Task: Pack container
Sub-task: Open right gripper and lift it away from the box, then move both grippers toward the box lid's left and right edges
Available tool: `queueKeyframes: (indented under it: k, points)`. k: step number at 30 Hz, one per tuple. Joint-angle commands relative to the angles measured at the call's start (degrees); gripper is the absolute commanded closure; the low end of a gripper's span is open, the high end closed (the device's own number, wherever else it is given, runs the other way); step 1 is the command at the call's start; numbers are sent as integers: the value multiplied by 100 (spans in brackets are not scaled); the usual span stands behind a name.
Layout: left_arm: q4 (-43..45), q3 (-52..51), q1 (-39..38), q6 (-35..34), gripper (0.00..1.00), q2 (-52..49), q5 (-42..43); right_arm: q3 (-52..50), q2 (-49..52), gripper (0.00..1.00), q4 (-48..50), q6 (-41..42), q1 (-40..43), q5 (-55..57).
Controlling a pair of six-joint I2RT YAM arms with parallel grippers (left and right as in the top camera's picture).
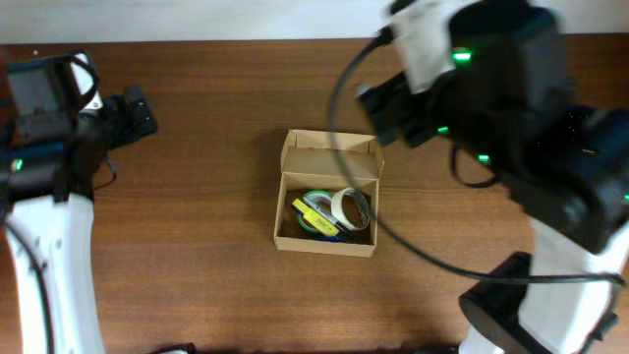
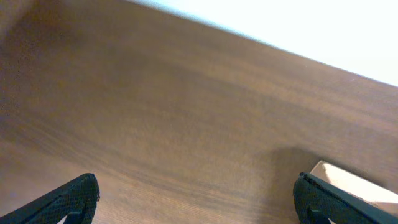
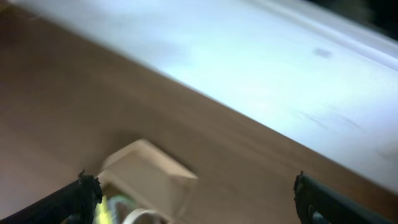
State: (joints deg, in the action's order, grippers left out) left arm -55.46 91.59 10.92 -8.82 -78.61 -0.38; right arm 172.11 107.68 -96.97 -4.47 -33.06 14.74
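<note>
My right gripper (image 3: 196, 186) is spread wide with nothing between its fingers. Its wrist view is smeared, but the two dark tips frame bare wood and, low on the left, the back of the container (image 1: 329, 192). From overhead this gripper hangs above the far side of the table (image 1: 197, 236), just beyond the box's rear edge, and I see no contact with it.

My left gripper (image 2: 196, 186) is also released and empty. It is well apart from the box, out at the left side, and only a corner of cardboard shows at the edge of its wrist view.

The container sits near the middle of the table with its mouth open and its flap lid (image 1: 331, 147) folded back on the far side. Inside I make out a white tape roll (image 1: 346, 206), a green roll (image 1: 316, 224) beside it, and a yellow-labelled item (image 1: 311, 210) lying across them. They overlap too much for a sure count.

I judge the loading to be mostly or wholly done: things are in the box, both grippers are empty, and the overhead view shows nothing else waiting on the wood. What seems left is bringing the flap forward and down to shut the box. The right gripper is the better placed for that.
</note>
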Motion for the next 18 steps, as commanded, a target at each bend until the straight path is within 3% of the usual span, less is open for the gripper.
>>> queueKeyframes:
  k: [1, 9, 16, 17, 18]
  points:
    - [31, 2, 22, 518, 0, 632, 61, 24, -197, 1, -37, 828, 468, 874]
    - [-68, 2, 22, 719, 1, 1246, 57, -918, -387, 1, -37, 1340, 2302, 929]
    - [83, 2, 22, 717, 1, 1167, 63, -2741, -415, 1, -37, 1335, 3613, 356]
    - [122, 2, 22, 717, 4, 1137, 63, -3064, -413, 1, -35, 1335, 3779, 184]
    - [151, 2, 22, 717, 21, 1102, 61, -3401, -413, 1, -35, 1335, 3932, 15]
